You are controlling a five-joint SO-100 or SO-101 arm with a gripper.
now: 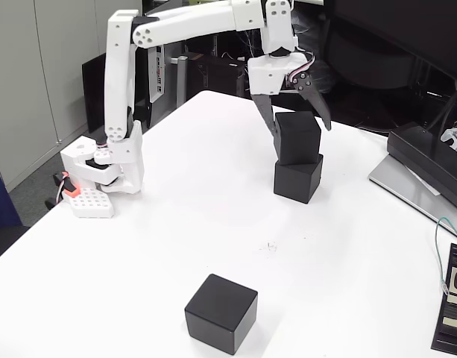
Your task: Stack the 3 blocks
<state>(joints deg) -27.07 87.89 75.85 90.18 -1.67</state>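
The gripper (pixel 301 127) is spread wide around the top block (pixel 297 138), which sits a bit crooked on the second block (pixel 298 179), near the table's (pixel 176 216) far edge. It should lift straight up, slowly. The third block (pixel 221 312) waits by the near edge. All are dull, black, smooth cubes.

you see three matt black cubes: the top block (pixel 297 137), the block under it (pixel 298 179), and the near block (pixel 221 312). the arm (pixel 122 89) looks like smooth white plastic; the table (pixel 176 224) is smooth matt white.
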